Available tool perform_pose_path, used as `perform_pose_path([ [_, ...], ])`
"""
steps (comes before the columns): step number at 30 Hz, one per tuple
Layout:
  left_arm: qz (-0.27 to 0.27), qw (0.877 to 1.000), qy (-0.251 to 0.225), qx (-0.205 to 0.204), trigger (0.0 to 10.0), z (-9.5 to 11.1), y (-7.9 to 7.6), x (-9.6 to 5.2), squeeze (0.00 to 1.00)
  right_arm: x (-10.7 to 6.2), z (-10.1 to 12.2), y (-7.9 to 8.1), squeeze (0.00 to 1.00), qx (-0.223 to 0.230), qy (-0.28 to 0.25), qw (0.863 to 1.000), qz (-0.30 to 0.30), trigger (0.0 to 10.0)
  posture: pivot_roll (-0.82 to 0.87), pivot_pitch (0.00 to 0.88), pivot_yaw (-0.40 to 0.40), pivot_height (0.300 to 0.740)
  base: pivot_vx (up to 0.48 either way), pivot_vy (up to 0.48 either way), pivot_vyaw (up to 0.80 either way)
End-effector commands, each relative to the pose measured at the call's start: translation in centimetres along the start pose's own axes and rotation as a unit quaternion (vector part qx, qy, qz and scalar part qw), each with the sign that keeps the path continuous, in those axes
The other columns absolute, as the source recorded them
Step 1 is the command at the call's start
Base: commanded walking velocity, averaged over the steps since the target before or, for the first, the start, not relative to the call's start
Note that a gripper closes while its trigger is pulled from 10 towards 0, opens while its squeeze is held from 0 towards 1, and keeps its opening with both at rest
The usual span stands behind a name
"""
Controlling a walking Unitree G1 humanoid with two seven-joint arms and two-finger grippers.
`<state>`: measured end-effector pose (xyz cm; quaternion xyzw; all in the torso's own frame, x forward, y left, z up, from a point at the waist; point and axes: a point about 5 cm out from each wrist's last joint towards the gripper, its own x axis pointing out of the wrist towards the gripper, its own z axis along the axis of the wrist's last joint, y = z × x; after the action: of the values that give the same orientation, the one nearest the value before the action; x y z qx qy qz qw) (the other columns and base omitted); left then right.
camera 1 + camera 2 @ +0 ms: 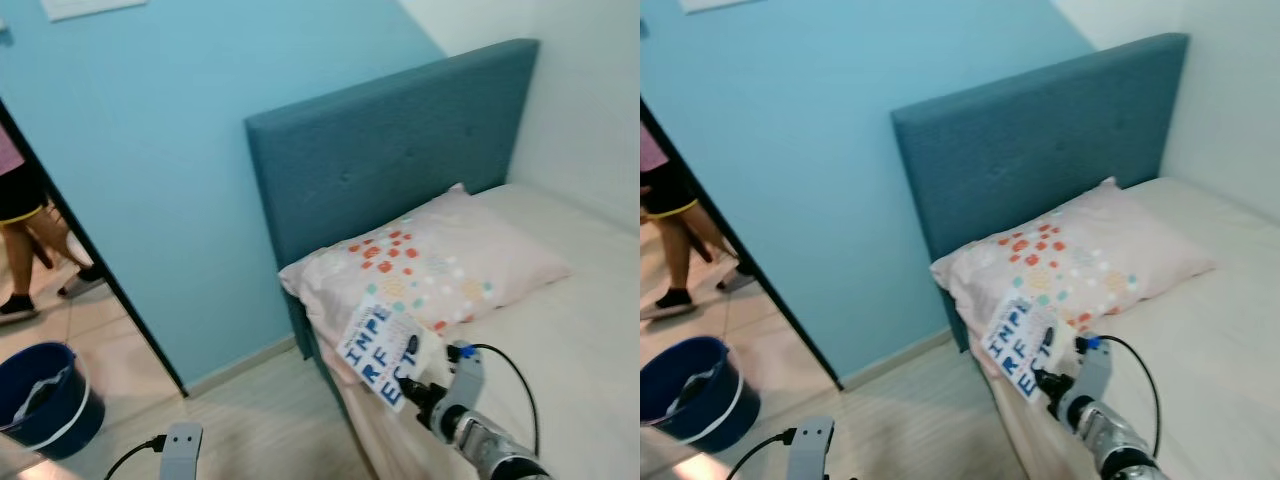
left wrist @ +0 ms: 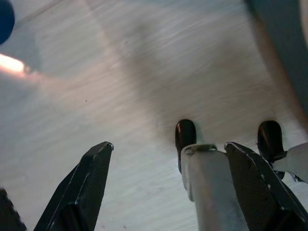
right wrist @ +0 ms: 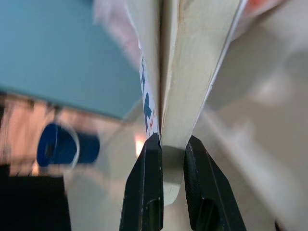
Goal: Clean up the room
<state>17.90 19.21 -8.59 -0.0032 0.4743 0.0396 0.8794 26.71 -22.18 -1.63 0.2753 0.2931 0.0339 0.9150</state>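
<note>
- Carrying is the step in hand, by my read: a printed item has been lifted from the bed area and needs a proper place.
- Far left, through the doorway: a person's legs (image 1: pixel 18 255) on the tiled floor; a blue bucket (image 1: pixel 42 398) stands on the floor near the door.
- Left gripper (image 2: pixel 166 173): hangs low over the pale floor (image 2: pixel 144 72), jaws spread, nothing between them. Its wrist housing shows at the bottom edge of the head views. Idle.
- Centre: blue headboard (image 1: pixel 390 150) against the blue wall; pillow (image 1: pixel 440 260) with coloured dots lies at the head of the bed (image 1: pixel 570 340).
- Right gripper (image 3: pixel 169 154): jaws pinching the lower edge of a thick paperback book, white with big blue letters. It is held up, tilted, over the bed's near edge, just in front of the pillow.
- Right wrist view looks along the book's spine edge; bucket visible beyond, low down.
- Next move, as I judge it: keep the pinch firm, since the hold is on one edge only and the book could swing or slip; turn toward wherever it belongs. Destination not evident in these views.
</note>
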Motion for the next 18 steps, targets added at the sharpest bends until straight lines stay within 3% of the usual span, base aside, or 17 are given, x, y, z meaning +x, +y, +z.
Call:
perform_pose_path([
  [1, 0.011, 1.0, 0.006, -0.001, 10.0, -0.2, 0.7, -0.1, 0.0, 0.2, 0.2, 0.4, 0.0, 0.032, -0.014, 0.999, 0.008, 10.0, -0.2, 0.005, 0.092, 0.74, 0.0, 0.0, 0.0],
  [18, 0.019, 1.0, 0.013, 0.002, 10.0, -0.9, 1.1, -0.2, 0.0, -0.1, -1.1, -0.3, 0.0, 0.067, 0.037, 0.997, -0.017, 10.0, -0.2, 0.006, 0.087, 0.666, 0.0, 0.0, 0.0],
])
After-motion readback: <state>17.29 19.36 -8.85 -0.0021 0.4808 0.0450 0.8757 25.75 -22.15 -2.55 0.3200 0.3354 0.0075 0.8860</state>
